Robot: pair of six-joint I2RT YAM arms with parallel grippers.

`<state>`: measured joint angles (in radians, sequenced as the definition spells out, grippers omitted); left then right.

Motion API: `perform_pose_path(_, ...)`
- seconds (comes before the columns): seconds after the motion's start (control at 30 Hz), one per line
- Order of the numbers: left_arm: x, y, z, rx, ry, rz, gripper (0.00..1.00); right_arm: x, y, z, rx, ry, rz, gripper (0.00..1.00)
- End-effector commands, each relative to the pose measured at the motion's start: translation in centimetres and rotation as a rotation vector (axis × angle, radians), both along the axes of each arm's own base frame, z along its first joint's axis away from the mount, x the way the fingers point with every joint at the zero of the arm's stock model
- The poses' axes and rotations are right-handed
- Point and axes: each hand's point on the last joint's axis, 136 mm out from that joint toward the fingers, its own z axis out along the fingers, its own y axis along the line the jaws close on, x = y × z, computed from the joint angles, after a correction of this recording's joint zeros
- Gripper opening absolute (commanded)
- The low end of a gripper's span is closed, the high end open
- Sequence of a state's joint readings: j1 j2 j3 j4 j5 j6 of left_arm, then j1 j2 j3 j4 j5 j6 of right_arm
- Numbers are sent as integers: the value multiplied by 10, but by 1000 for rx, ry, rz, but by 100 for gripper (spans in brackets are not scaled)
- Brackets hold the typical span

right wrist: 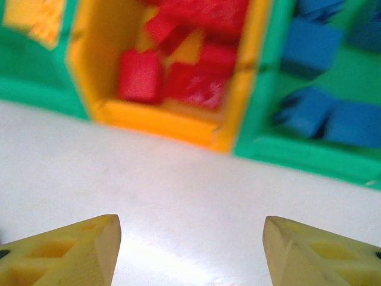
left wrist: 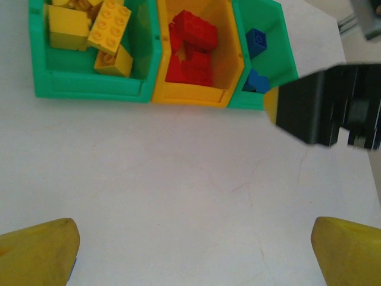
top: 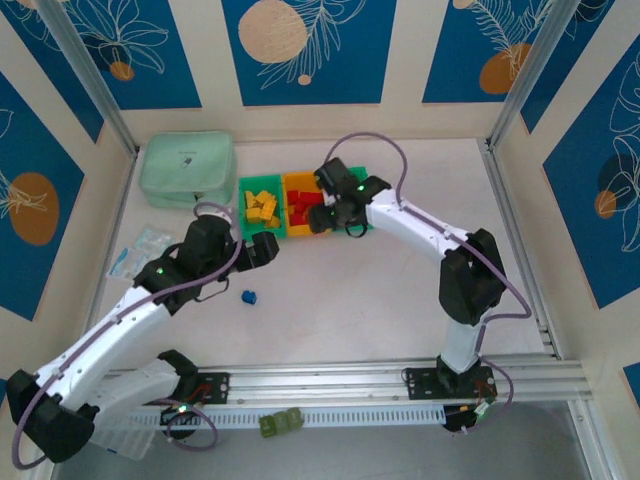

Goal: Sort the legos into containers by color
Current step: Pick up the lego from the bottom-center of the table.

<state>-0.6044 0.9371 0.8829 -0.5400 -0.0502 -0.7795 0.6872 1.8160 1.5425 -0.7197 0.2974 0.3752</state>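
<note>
Just behind the left gripper (top: 266, 249), back toward its own base and apart from its tips, a lone blue brick (top: 249, 296) lies on the bare table (top: 400, 300). It looks like the last piece unsorted. That gripper's yellow fingers (left wrist: 37, 250) are spread wide with nothing between them, and they point forward at the row of bins, away from the brick. The right gripper (top: 332, 216) hangs at the bins' front edge with its jaws parted and empty. Ahead of it are the red bricks (right wrist: 140, 74) in the orange-yellow bin (right wrist: 161, 122) and the blue bricks (right wrist: 351, 122) in the green bin (right wrist: 309, 158) to its right. The yellow bricks (left wrist: 110, 27) fill the other green bin (left wrist: 89, 86) at the far left. I judge the left arm much the nearer to the loose brick. It would have to draw back and tip down, since the piece sits rearward of its fingertips. The brick is too small from here to tell its long axis.
</note>
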Motion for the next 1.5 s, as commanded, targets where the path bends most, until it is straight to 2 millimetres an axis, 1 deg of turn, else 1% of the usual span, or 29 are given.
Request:
perform_pose_path(0.0,-18,24,-17,70,59,43,99,-35,36,1,77,39,98,68)
perform_pose_path(0.1,-31,36,-19,76,74,68,99,-67,71,-10,129,84,184,70)
perform_pose_path(0.2,-43,49,-21,85,96,100,99,-93,102,-23,149,112,263,74)
perform_pose_path(0.27,-51,57,-22,88,104,119,99,-106,120,-33,143,126,310,76)
perform_pose_path(0.47,-68,74,-23,83,113,165,99,-132,161,-58,158,162,415,76)
perform_pose_path(0.6,-75,81,-23,79,118,186,99,-144,178,-76,122,169,467,75)
perform_pose_path(0.67,-77,84,-24,79,120,201,99,-145,183,-85,104,171,475,74)
perform_pose_path(0.8,-78,88,-25,74,109,223,99,-139,190,-97,67,149,476,69)
perform_pose_path(0.97,-77,89,-26,78,112,229,99,-130,195,-110,19,128,488,60)
perform_pose_path(1.13,-78,91,-27,77,108,235,99,-129,196,-118,-10,121,508,50)
perform_pose_path(1.23,-78,91,-27,79,108,237,99,-127,195,-119,-19,118,511,44)
perform_pose_path(1.33,-77,91,-28,77,109,235,99,-127,195,-116,-19,113,510,37)
perform_pose_path(1.47,-78,90,-28,76,109,230,99,-125,196,-100,-3,92,507,28)
